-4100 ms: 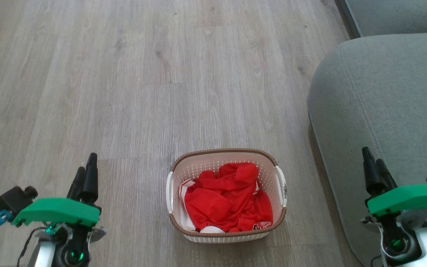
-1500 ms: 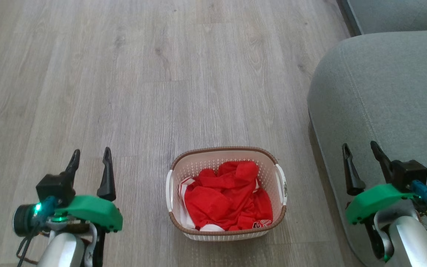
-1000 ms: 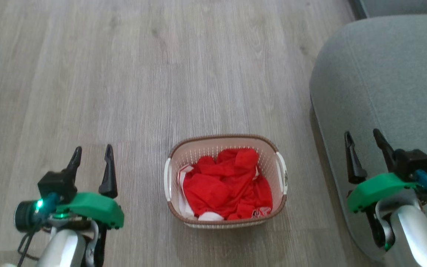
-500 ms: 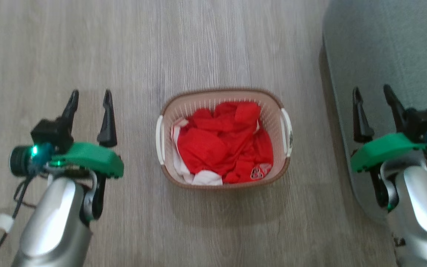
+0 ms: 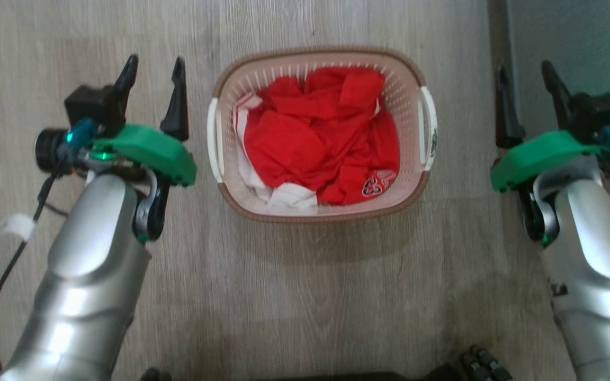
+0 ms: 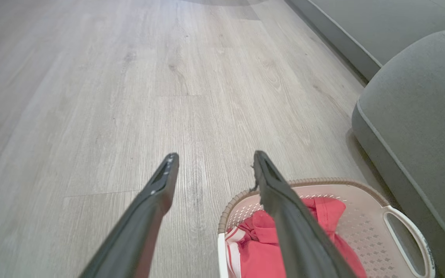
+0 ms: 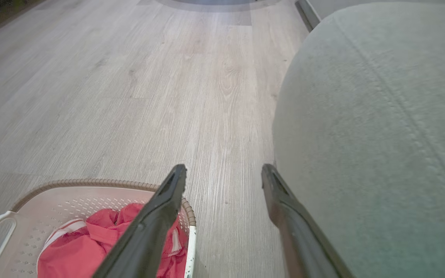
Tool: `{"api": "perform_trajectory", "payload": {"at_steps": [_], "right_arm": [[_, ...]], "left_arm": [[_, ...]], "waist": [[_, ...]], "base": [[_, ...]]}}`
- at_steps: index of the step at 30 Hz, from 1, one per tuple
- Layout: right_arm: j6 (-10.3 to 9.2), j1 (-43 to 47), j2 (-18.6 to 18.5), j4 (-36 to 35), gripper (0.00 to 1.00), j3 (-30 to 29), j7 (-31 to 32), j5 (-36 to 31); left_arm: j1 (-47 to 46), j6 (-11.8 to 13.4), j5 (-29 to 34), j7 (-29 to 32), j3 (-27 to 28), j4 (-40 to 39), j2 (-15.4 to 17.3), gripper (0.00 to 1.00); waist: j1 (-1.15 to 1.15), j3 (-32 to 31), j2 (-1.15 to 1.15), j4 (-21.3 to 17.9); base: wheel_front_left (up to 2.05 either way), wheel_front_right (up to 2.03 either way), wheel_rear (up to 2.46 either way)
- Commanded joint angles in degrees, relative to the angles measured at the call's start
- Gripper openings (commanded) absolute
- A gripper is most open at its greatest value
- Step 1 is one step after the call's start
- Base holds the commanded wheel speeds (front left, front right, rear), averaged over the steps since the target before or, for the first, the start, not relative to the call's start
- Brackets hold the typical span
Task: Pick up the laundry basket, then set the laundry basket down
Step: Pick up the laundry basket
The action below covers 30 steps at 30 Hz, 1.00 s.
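Wood floor (image 5: pixel 305 296), laundry basket (image 5: pixel 320 216) flanked on both sides

Left end effector (image 5: pixel 154 69) hangs with fingers spread, just beside the basket's left handle (image 5: pixel 213 135). Right end effector (image 5: pixel 523 74), also spread, hovers near the right handle (image 5: pixel 430 129), over the grey sofa's (image 5: pixel 580 42) edge. Red clothes (image 5: pixel 315 132) fill the basket, which stands on the floor.

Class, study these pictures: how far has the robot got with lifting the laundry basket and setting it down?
Done: the left gripper and right gripper, both open, flank the laundry basket. In hand: the approach to its handles; neither gripper touches it. Left: grip, lift off the floor, set down.
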Motion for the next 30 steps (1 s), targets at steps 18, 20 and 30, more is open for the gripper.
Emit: {"api": "perform_trajectory", "payload": {"at_steps": [18,20,30], "right_arm": [[-0.08,-9.5,3.0,11.6,1.00,4.5,-0.7,-0.3],[-0.08,-10.4,3.2,12.8,1.00,4.9,-0.7,-0.2],[-0.08,-14.2,4.1,18.9,1.00,8.0,-0.7,0.2]], "left_arm": [[-13.0,-5.2,1.7,-0.8,-2.4,22.5,-2.9,1.00],[-13.9,-5.4,2.0,-0.8,-2.7,24.5,-3.0,1.00],[-18.0,-6.4,2.3,-0.8,-2.7,31.6,-2.8,1.00]], "waist": [[-0.01,12.6,0.00,-0.7],[-0.01,13.8,0.00,-0.8],[-0.01,17.7,0.00,-1.3]], "base": [[0.00,0.00,0.00],[0.00,0.00,0.00],[0.00,0.00,0.00]]}}
